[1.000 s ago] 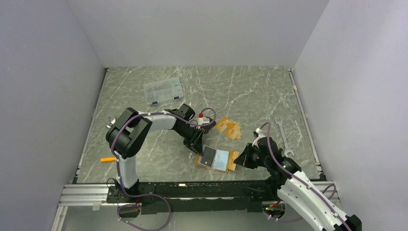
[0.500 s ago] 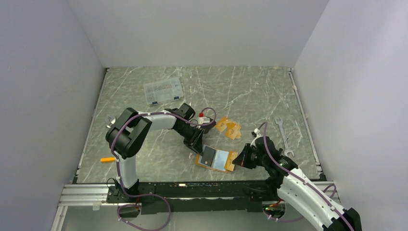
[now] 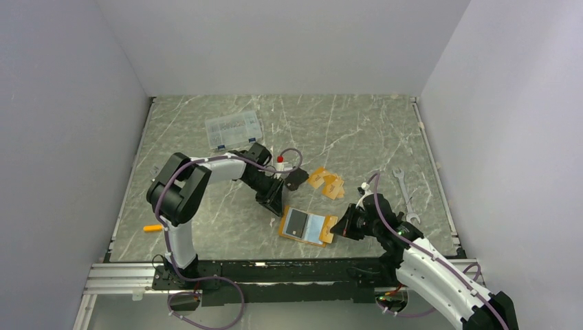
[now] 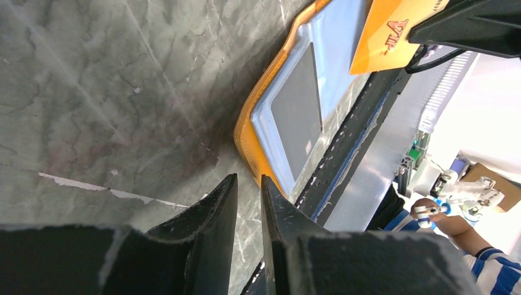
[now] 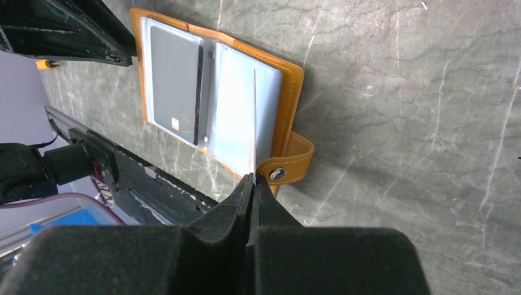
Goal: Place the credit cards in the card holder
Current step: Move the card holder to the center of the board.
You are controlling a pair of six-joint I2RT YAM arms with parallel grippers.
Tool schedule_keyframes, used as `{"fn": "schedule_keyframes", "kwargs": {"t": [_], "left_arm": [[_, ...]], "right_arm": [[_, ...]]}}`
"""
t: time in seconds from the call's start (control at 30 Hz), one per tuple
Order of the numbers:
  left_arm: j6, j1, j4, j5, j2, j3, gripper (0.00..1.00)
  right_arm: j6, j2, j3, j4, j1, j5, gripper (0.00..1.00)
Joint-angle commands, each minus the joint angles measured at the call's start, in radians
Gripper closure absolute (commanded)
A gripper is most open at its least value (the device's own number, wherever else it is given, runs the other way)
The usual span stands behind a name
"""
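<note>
The card holder (image 3: pixel 307 227) lies open and flat on the table (image 3: pixel 364 137), close to the front edge by the arm bases, with its pale blue-grey pockets facing up. A grey card (image 5: pixel 175 86) sits in the pocket on its left half. The right fingers (image 5: pixel 228 209) are pressed together on an orange card (image 3: pixel 331 229), pinching it by one edge. The card stands on edge over the holder's right half, close to the snap tab (image 5: pixel 289 165). It is not clear whether the card touches the pocket. In the left wrist view its face carries a red logo.

Just beyond the holder's left corner, the left fingers (image 4: pixel 212 209) sit low over the table. Only a narrow gap separates them, and nothing is between them.

Farther back, a small heap of loose orange cards (image 3: pixel 327 183) lies on the table. A wrench (image 3: pixel 404 194) rests to the right of the heap. Farthest away, toward the back left, is a clear compartment box (image 3: pixel 234 129).
</note>
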Motion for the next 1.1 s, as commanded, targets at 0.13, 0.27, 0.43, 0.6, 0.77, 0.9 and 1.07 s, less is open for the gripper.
{"fn": "schedule_keyframes", "kwargs": {"t": [0.13, 0.27, 0.43, 0.6, 0.77, 0.9, 1.07], "left_arm": [[-0.029, -0.011, 0.049, 0.155, -0.001, 0.028, 0.65], [-0.045, -0.022, 0.065, 0.175, 0.027, 0.027, 0.56], [-0.05, -0.031, 0.059, 0.178, 0.077, 0.052, 0.55], [-0.004, 0.012, -0.016, 0.091, 0.052, 0.054, 0.58], [0.053, 0.067, -0.08, 0.016, -0.037, 0.069, 0.54], [0.029, 0.063, -0.025, 0.014, -0.055, 0.01, 0.52], [0.017, 0.009, -0.024, 0.07, 0.062, 0.045, 0.5]], "right_arm": [[0.018, -0.01, 0.002, 0.02, 0.005, 0.021, 1.0], [0.019, 0.005, 0.004, 0.011, 0.005, 0.03, 1.0], [0.021, 0.017, 0.002, 0.007, 0.005, 0.034, 1.0], [0.027, -0.009, -0.008, -0.014, 0.005, 0.037, 1.0], [0.033, 0.011, -0.015, -0.013, 0.004, 0.038, 1.0], [0.022, 0.04, -0.004, -0.003, 0.004, 0.034, 1.0], [0.032, 0.022, -0.007, -0.018, 0.004, 0.047, 1.0]]}}
